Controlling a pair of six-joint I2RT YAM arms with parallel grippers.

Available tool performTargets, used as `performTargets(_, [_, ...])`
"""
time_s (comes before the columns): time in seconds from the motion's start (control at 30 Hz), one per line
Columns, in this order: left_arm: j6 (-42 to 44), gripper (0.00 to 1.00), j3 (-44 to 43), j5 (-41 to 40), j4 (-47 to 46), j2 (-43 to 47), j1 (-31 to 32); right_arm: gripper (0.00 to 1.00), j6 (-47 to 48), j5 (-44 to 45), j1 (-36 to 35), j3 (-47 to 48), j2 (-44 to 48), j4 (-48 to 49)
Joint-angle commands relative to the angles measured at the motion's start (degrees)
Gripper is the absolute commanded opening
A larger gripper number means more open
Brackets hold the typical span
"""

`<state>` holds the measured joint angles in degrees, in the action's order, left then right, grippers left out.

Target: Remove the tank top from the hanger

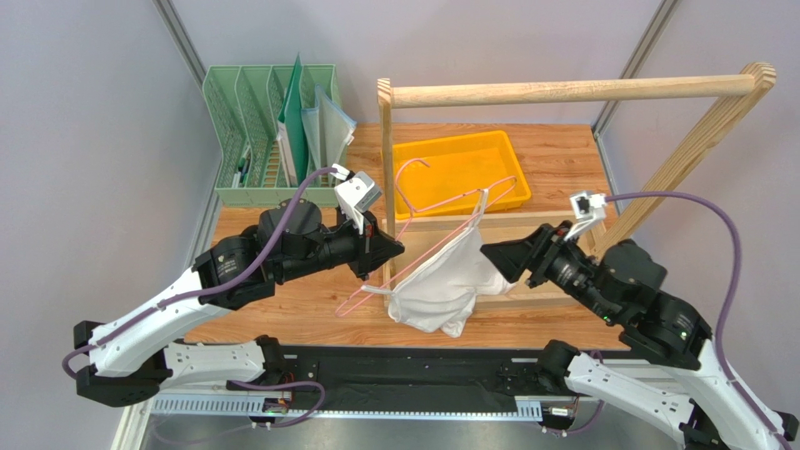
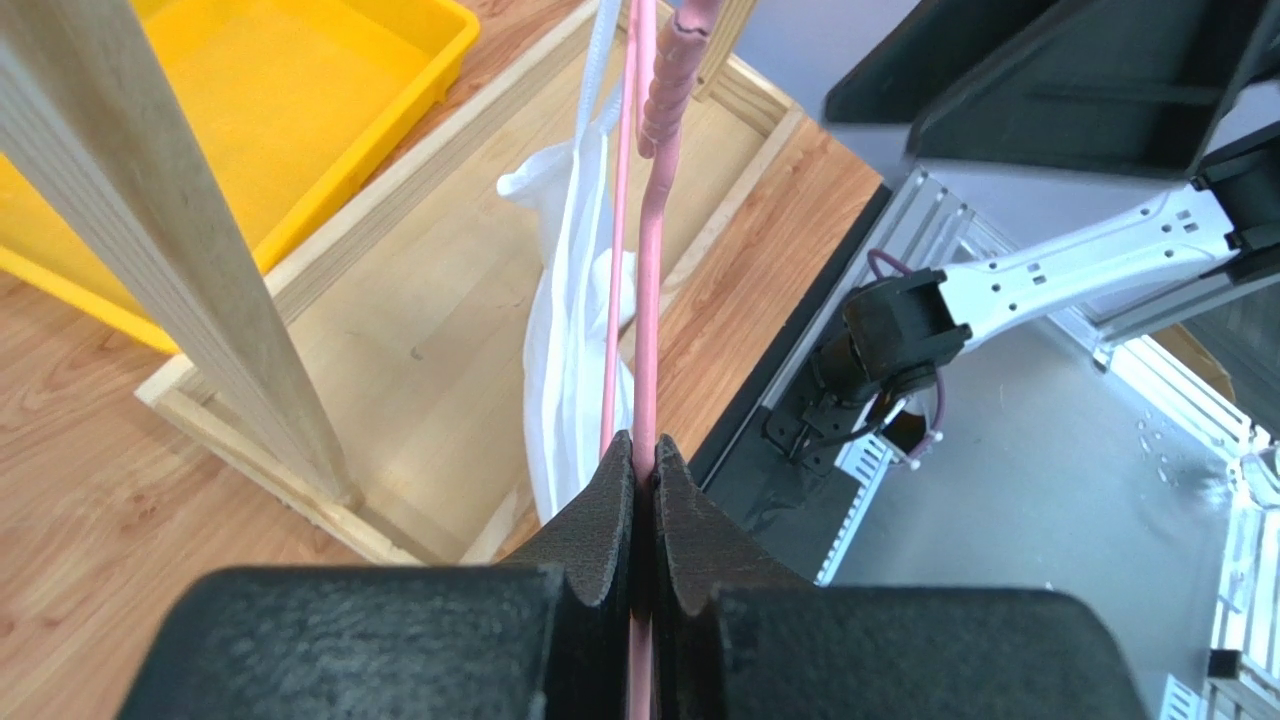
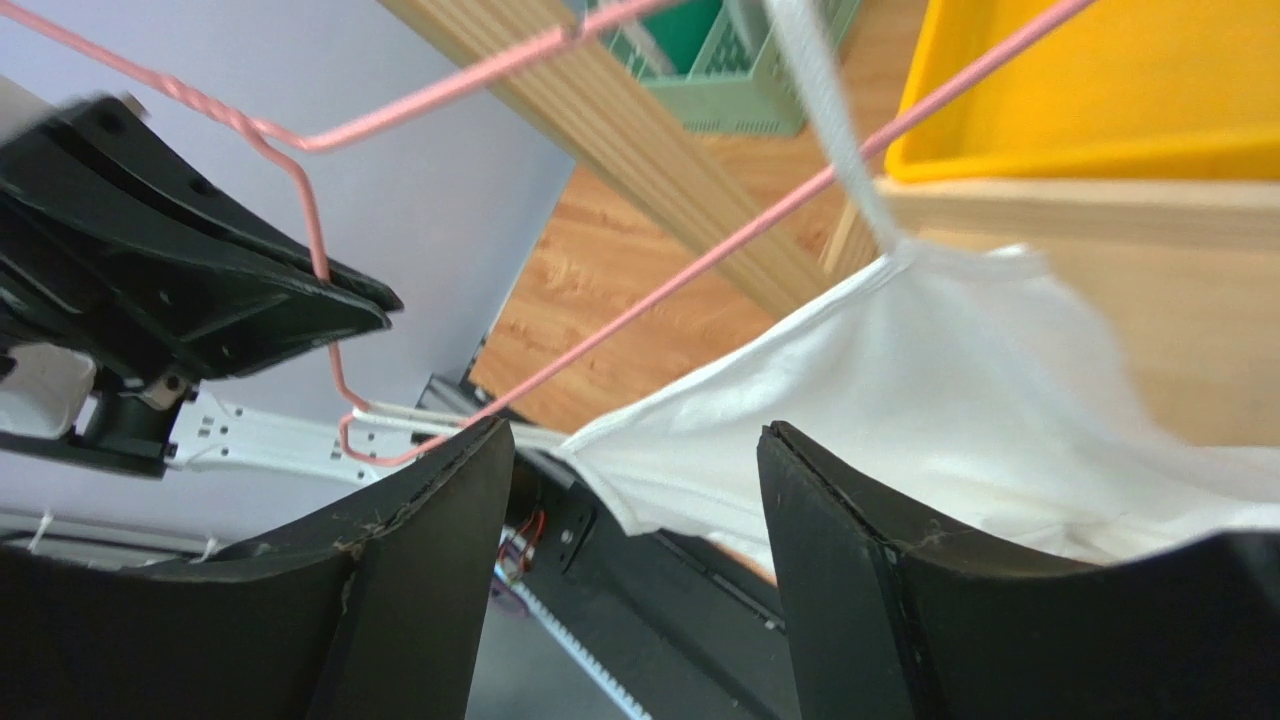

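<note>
The pink wire hanger (image 1: 451,202) is held tilted in the air in front of the wooden frame. My left gripper (image 1: 388,249) is shut on its wire just below the hook's twisted neck, the pads (image 2: 613,503) pinching it. The white tank top (image 1: 439,281) hangs crumpled from the hanger, one strap running up over the wire near the hanger's upper right end. My right gripper (image 1: 490,259) is open at the garment's right side. In the right wrist view the fabric (image 3: 932,375) lies just beyond the spread fingers (image 3: 451,495), with nothing between them.
A yellow tray (image 1: 460,169) sits behind the wooden rail frame (image 1: 563,91), whose upright (image 2: 166,255) stands close to my left gripper. A green file rack (image 1: 272,131) stands at the back left. The frame's low wooden base (image 1: 526,220) lies under the garment.
</note>
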<state>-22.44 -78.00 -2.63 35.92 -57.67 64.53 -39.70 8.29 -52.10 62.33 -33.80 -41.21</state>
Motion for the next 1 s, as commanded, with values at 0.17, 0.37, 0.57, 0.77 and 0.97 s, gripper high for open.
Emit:
performTargets(0.17, [0.03, 0.00, 2.67, 2.28, 0.64, 3.53, 0.07, 0.54, 11.40, 12.00, -0.29, 4.47, -3.98, 2.18])
performTargets(0.37, [-0.59, 0.00, 4.78, 2.28, 0.64, 5.81, 0.07, 0.48, 15.09, 16.58, -0.20, 5.97, -9.61, 5.35])
performTargets(0.57, [-1.12, 0.00, 6.19, 3.42, 0.73, 7.13, 0.07, 0.44, 15.18, 15.44, -0.29, 5.09, -11.81, 8.25])
performTargets(0.77, [-1.64, 0.00, 7.07, 4.13, 0.82, 7.83, 0.07, 0.36, 15.01, 16.05, -0.29, 3.24, -12.34, 10.10])
performTargets(0.97, [-1.73, 0.00, 7.77, 4.04, 0.90, 8.80, 0.07, 0.25, 14.13, 15.26, -0.29, 2.36, -12.96, 10.27])
